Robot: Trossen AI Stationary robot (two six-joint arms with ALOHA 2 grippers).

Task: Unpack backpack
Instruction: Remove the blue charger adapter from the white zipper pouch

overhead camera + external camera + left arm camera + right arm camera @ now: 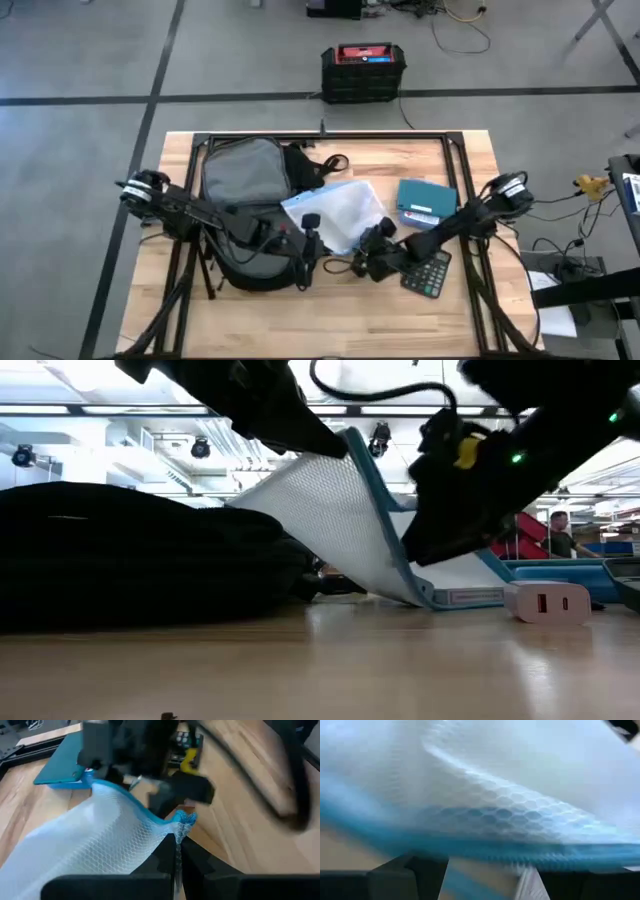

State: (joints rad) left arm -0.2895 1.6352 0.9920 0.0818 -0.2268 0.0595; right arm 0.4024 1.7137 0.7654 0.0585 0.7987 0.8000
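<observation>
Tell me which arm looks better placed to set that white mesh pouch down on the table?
Probably the left: its fingers are shut on the mesh pouch edge, lifting it beside the backpack. The right gripper only sits close under it.

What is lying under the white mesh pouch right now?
The mesh pouch is lifted, tilted over the backpack edge and bare table. The left pincer pinches its blue edge. Anything else beneath is covered.

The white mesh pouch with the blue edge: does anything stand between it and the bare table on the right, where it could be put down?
Yes. The white mesh pouch with the blue edge, pinched by the left gripper, has the teal flat book, the dark calculator and the right gripper on that side. The black fabric backpack lies to the left of it.
</observation>
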